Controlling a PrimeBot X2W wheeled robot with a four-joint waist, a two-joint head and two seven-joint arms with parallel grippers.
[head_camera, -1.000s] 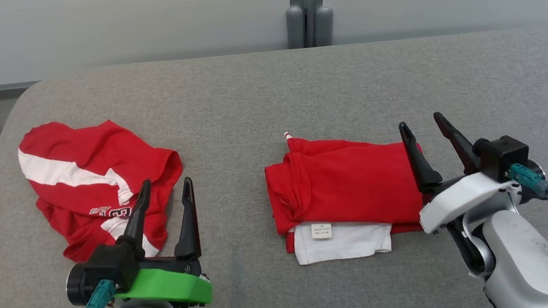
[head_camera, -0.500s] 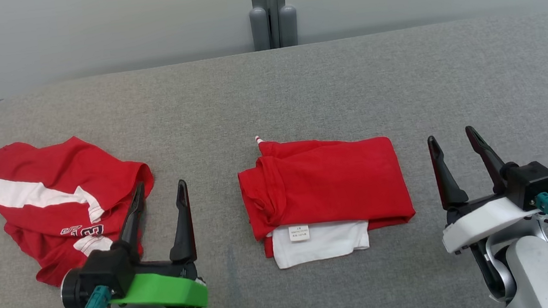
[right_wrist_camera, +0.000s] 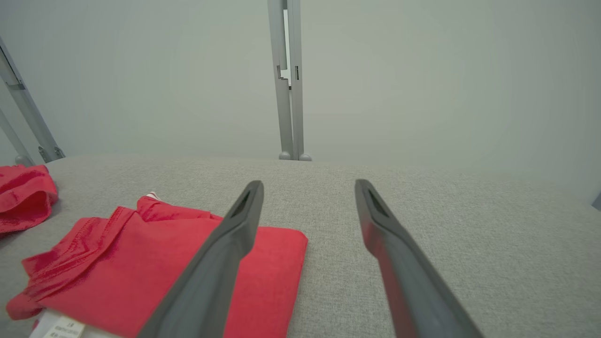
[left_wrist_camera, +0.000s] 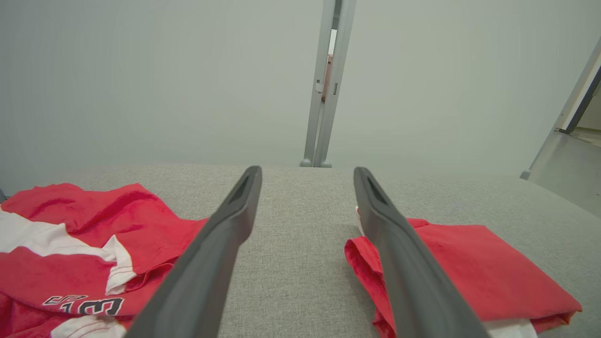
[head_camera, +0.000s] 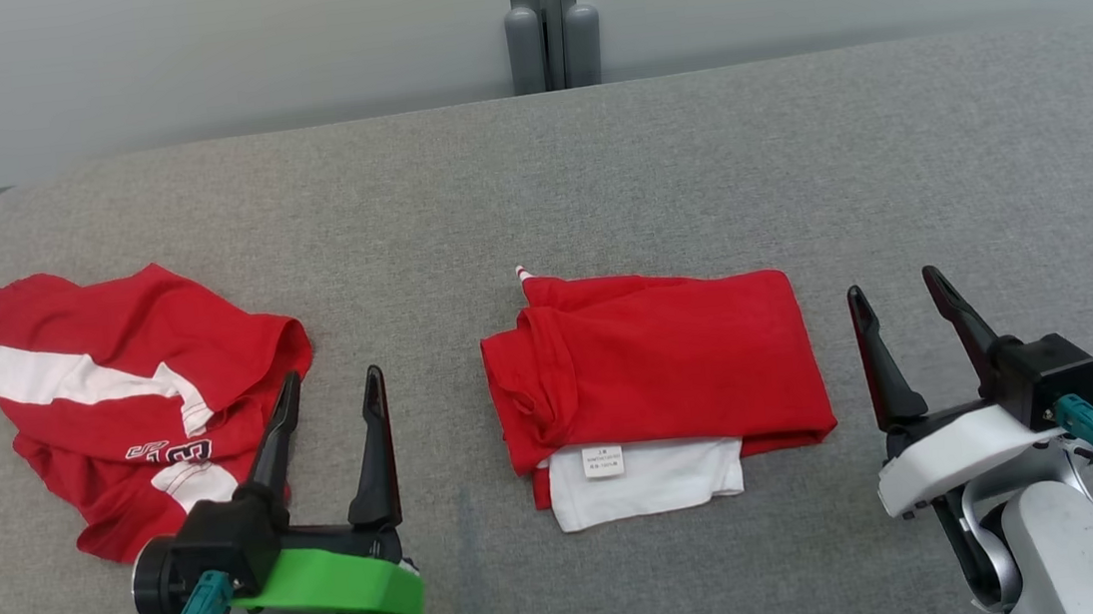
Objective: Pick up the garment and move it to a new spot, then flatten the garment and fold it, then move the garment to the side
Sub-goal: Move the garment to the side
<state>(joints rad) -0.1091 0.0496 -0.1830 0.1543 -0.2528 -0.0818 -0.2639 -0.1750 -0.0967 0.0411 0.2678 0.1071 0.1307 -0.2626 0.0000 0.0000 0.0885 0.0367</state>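
Garment [head_camera: 652,357] first: it's the red one lying folded into a tidy-ish rectangle around the middle of the table [head_camera: 534,178], a big grey fabric-covered top that runs back to the far wall. Over on the left is a second red piece, a crumpled shirt [head_camera: 133,387] with white stripes and some lettering, well apart from the folded one. The left gripper [head_camera: 332,375] hangs at the near side just beside the right edge of that crumpled shirt, fingers spread wide with nothing between them. The right gripper [head_camera: 892,282] sits just off the right edge of the folded garment, also spread and empty, and as far as I can tell it's not touching the cloth. A white layer [head_camera: 664,481] pokes out from under the red along the near edge, with a small label [head_camera: 602,461] on it. My read is that the flattening and folding look done, so what's in hand is the last bit, moving it to the side. For that I'd guess the right gripper, being closest, has to drop onto an edge and pinch through every layer, or both take a corner each, so the stack travels as one piece and doesn't flop open. The right part of the table seems the obvious spot, since the other shirt has the left.
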